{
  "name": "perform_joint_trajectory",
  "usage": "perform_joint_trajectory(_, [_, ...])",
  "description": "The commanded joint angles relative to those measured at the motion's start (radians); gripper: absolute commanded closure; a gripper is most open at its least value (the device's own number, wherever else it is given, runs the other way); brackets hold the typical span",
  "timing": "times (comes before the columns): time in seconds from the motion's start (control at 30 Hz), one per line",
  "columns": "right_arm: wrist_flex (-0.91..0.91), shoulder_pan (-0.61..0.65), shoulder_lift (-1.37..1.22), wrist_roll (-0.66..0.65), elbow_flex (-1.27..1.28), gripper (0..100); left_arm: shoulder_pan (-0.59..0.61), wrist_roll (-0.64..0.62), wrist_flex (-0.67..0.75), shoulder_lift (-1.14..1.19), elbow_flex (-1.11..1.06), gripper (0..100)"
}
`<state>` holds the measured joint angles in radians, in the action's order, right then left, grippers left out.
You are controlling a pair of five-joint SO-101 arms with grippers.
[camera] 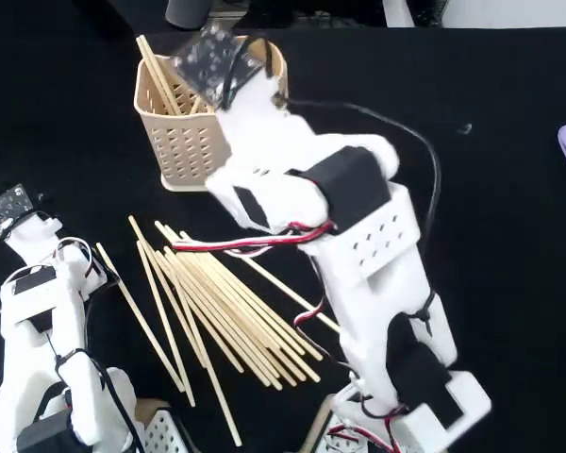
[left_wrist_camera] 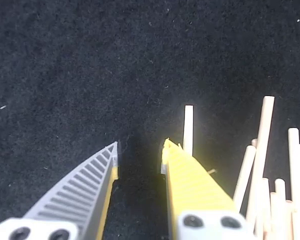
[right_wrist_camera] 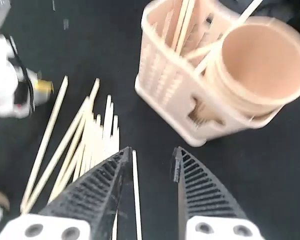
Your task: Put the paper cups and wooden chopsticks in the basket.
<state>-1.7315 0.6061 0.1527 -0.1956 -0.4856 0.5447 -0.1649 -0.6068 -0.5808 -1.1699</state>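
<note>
The right gripper (right_wrist_camera: 152, 152) stands open, its two black fingers (right_wrist_camera: 97, 192) spread with nothing between them. Just ahead of its tips is the beige basket (right_wrist_camera: 170, 95), which sits upright on the black table (right_wrist_camera: 270, 165). A paper cup (right_wrist_camera: 262, 60) sits in the basket at the side nearer to this gripper, and several wooden sticks (right_wrist_camera: 182, 20) lean inside next to it. One single chopstick (right_wrist_camera: 136, 200) lies on the table and is seen through the gap between the fingers, close to one of them. The loose chopsticks (right_wrist_camera: 90, 140) are fanned out on the table to one side of the gripper, away from the basket.

From above, the right arm (camera: 358, 236) stretches over that pile (camera: 222, 316) to the basket (camera: 184, 146) – its wrist covers part of the rim, and the sticks already inside (camera: 160, 80) poke up past it. The left arm (camera: 47, 321) stands on the other side of the pile.

The left gripper (left_wrist_camera: 140, 147) is open too, one pale grey finger and one yellow finger (left_wrist_camera: 190, 180) apart over bare black table (left_wrist_camera: 90, 60). It holds nothing. A chopstick end (left_wrist_camera: 188, 125) lies just beside the yellow finger's tip – whether it touches is not clear – and more ends of the loose pile (left_wrist_camera: 262, 145) lie beyond it on that side
</note>
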Motion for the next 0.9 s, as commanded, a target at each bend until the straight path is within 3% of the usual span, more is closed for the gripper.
perform_joint_trajectory(0.0, [0.014, -0.006, 0.094, -0.028, 0.234, 85.8, -0.005, 0.003, 0.02, -0.031, 0.007, 85])
perform_joint_trajectory(0.23, [0.408, -0.009, 0.275, -0.206, 0.947, 85.7, -0.007, 0.003, 0.02, -0.031, 0.01, 85])
perform_joint_trajectory(0.37, [0.649, -0.014, 0.3, -0.308, 1.221, 85.6, -0.007, 0.003, 0.02, -0.031, 0.01, 85])
perform_joint_trajectory(0.5, [0.773, -0.034, 0.231, -0.328, 1.334, 85.6, -0.007, 0.003, 0.02, -0.031, 0.01, 85])
perform_joint_trajectory(0.73, [0.776, -0.196, 0.085, -0.431, 1.346, 85.6, -0.007, 0.003, 0.02, -0.031, 0.012, 85])
perform_joint_trajectory(0.87, [0.775, -0.224, 0.027, -0.473, 1.348, 85.6, -0.007, 0.003, 0.02, -0.031, 0.012, 85])
